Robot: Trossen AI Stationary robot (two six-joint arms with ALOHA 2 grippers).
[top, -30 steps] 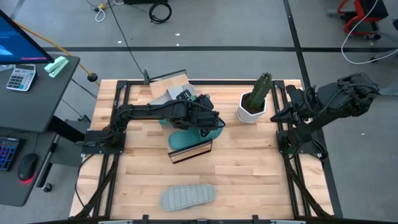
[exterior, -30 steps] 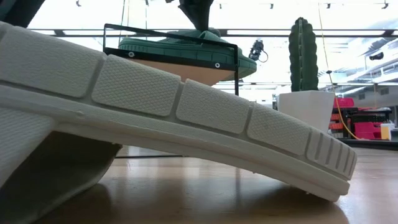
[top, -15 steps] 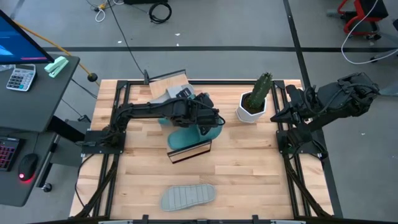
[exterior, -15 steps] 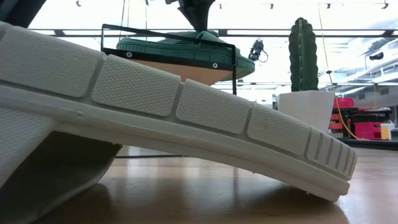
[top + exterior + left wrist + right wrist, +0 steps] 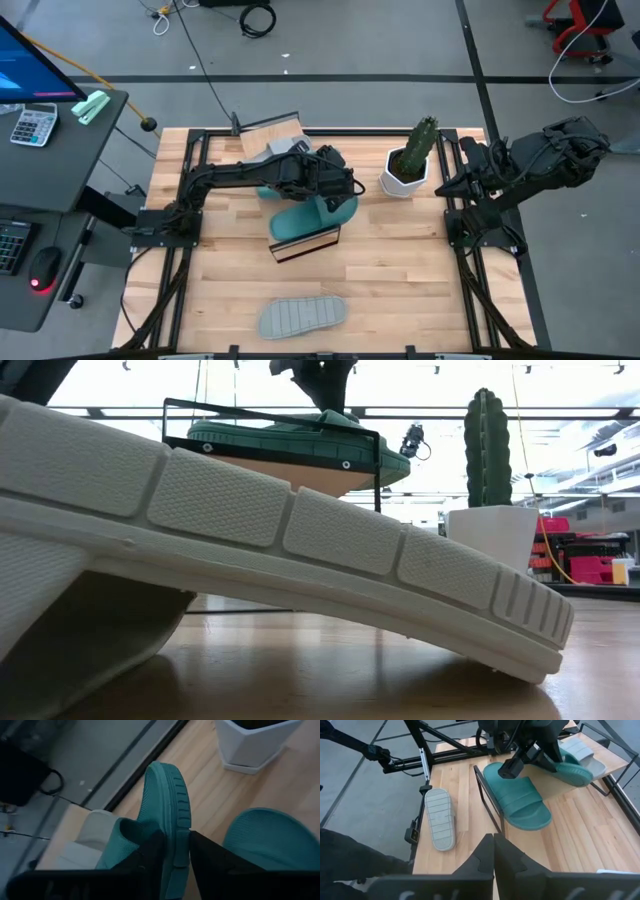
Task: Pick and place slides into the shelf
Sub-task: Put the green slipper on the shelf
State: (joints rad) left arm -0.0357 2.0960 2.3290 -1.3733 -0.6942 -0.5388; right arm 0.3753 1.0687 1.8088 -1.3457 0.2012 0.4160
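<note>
My left gripper is over the table's middle, opening around a teal slide. A second teal slide lies sole-down on the shelf, a light board with dark trim. One grey slide lies on the board's far part. The other grey slide lies sole-up near the table's near edge and fills the low view. My right gripper is shut and waits over the table's right side. My left gripper is around the teal slide at the side rim of its sole, one finger on the strap side and one on the ribbed underside. The fingers come from above, across the rim. The slide stands on edge; whether it is lifted clear, I cannot tell.
A cactus in a white pot stands right of my left gripper, near the far right of the table. Dark frame rails run along the table's left and right sides. Bare wood lies between the shelf and the near grey slide.
My left gripper has shifted slightly toward the far edge, taking the held teal slide with it; it is opening around the slide. The slide on the shelf and both grey slides have kept their places.
</note>
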